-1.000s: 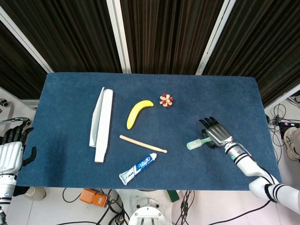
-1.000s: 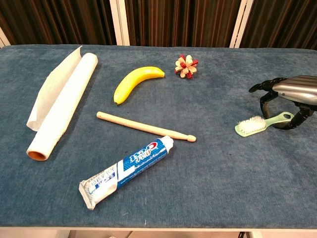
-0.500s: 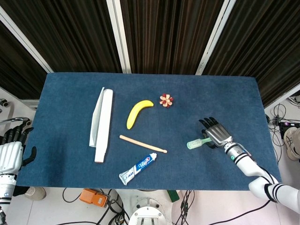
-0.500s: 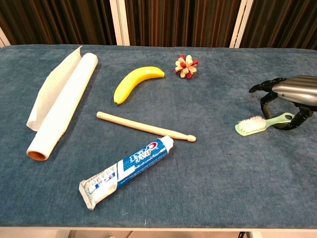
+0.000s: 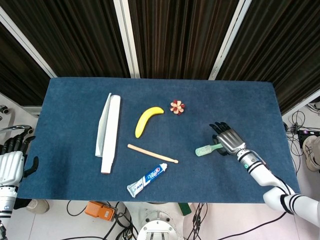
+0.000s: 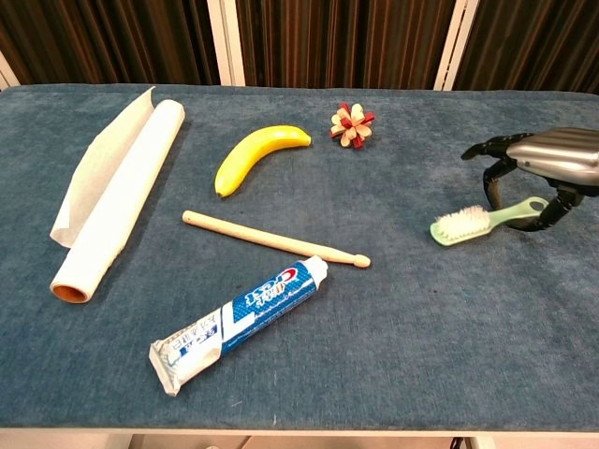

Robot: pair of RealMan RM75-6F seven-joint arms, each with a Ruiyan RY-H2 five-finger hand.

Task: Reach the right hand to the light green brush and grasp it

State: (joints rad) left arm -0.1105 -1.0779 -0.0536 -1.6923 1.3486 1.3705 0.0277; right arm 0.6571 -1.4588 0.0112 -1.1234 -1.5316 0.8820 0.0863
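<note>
While the right hand (image 6: 547, 173) arches over the handle end of the light green brush (image 6: 477, 220) near the right edge of the blue table (image 5: 75, 165), its dark fingers (image 6: 491, 168) curl down around the handle and hold it, the white bristle head sticking out to the left. The left hand (image 5: 11, 167) hangs off the table's left edge with its fingers apart and holding nothing, well apart from the paper roll (image 6: 117, 201), banana (image 6: 255, 154), wooden stick (image 6: 271, 238) and toothpaste tube (image 6: 239, 323).

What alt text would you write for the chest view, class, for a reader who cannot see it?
The robot's right hand grips the handle of a light green brush on a blue table. To the left lie a banana, wooden stick, toothpaste tube and paper roll.
</note>
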